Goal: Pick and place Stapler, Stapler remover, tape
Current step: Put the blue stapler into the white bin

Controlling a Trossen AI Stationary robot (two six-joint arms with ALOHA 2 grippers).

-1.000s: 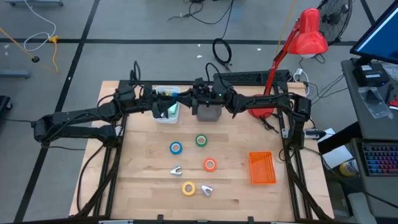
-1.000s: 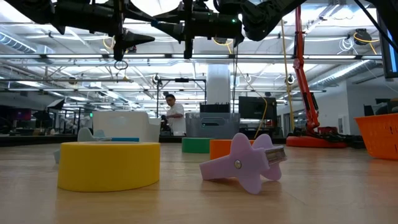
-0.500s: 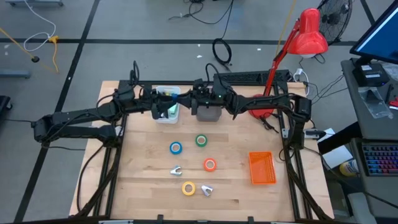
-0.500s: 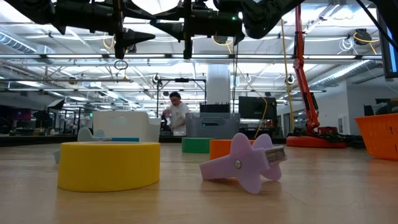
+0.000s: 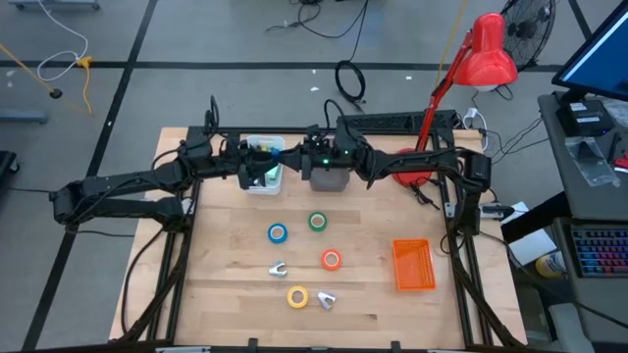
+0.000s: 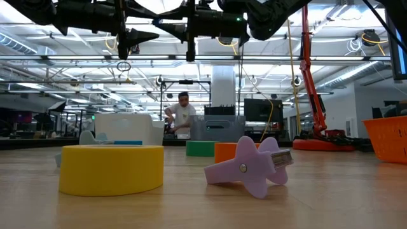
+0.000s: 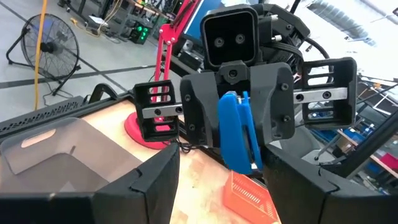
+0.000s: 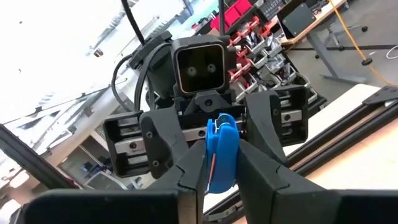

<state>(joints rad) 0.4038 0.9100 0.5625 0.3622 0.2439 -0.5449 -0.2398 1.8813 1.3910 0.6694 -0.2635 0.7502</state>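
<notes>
A blue stapler [image 7: 238, 134] sits between the fingers of my right gripper [image 7: 239, 152], high above the table's far middle. My left gripper [image 7: 221, 160] faces it from the table's left; it is open, its fingers stand wide on either side of the stapler and touch nothing. In the high view both grippers [image 5: 297, 157] meet over the bins. On the table lie the blue [image 5: 278, 233], green [image 5: 317, 222], orange [image 5: 331, 260] and yellow [image 5: 297, 296] tape rolls. A grey staple remover [image 5: 278, 269] and a lilac one [image 6: 251, 165] lie there too. My right gripper pinches the blue stapler by its two flat sides [image 8: 222, 146], one finger [image 8: 189, 177] on each. The fingers come level from the table's right. The stapler stands on edge, lifted clear, with its free end [image 7: 242, 163] sticking out toward my left gripper.
A white bin [image 5: 261, 176] and a grey bin [image 5: 330, 179] stand under the grippers at the far edge. An orange basket [image 5: 413, 265] lies near the right edge, and a red lamp base [image 5: 412, 178] stands far right. A person [image 6: 182, 114] moves in the room beyond.
</notes>
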